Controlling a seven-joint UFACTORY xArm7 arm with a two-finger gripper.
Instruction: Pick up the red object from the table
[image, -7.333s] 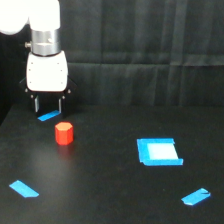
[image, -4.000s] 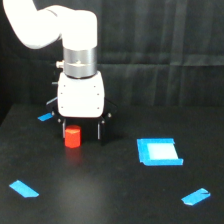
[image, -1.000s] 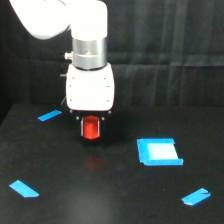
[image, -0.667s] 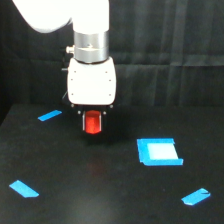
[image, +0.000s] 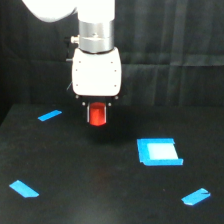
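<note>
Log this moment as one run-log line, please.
phase: lift | pincer: shut on red object | red object: off table | blue square: untouched

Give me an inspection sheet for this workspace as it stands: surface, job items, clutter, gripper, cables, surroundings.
Surface: matte black table, flat, marked with tape.
Job's things: red object sits directly under the white gripper body, apparently lifted off the table.
Clutter: light blue square toward the exterior view's right; blue tape strips at the far left, near left and near right.
Grippers: gripper points straight down, jaws visible below the body and closed on the red object.
Cables: nothing seen.
Surroundings: black curtain backdrop behind the table; nothing else seen.
</note>
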